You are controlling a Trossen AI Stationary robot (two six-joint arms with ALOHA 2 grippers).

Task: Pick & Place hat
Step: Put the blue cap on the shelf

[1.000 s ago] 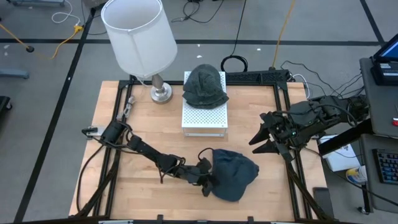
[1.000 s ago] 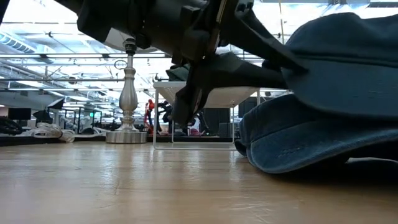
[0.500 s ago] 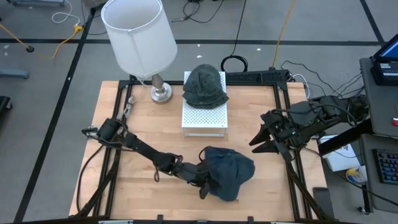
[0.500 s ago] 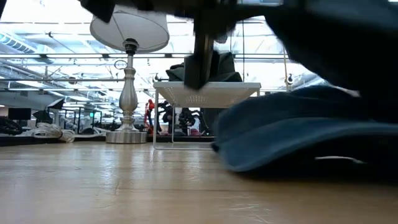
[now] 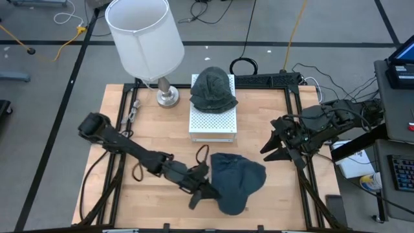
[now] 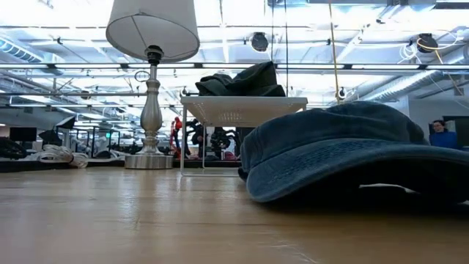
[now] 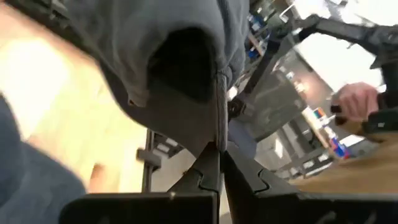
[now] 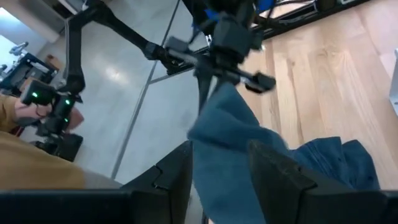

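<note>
A blue denim hat [image 5: 238, 181] lies near the table's near edge, and its brim rests flat on the wood in the low view [image 6: 337, 150]. My left gripper [image 5: 206, 188] is at the hat's left side, shut on the edge of a second blue hat above it; the low view does not show it. A dark green hat [image 5: 213, 89] sits on top of a white perforated stand [image 5: 213, 120]. My right gripper [image 5: 275, 145] waits open over the table's right edge, its fingers apart in the right wrist view [image 8: 221, 168]. My left gripper [image 7: 219, 163] pinches a thin edge of the second blue hat [image 7: 219, 140] between its two shut fingers. It comes slanting from the table's left and above. The cloth is drawn up into a peak [image 8: 214, 102] at the fingers, while the rest of the hat [image 8: 323, 162] hangs in the air.
A silver lamp [image 5: 143, 39] with a white shade stands at the far left, next to the stand. Bare wood lies left of the hat and between hat and stand. Cables and a black frame rim the table. A person's hand [image 7: 357, 102] shows beyond the table.
My left gripper has shut on the upper blue hat and risen, and has gone out of the low view. The held hat has been lifted with it. The lower hat is left on the table.
</note>
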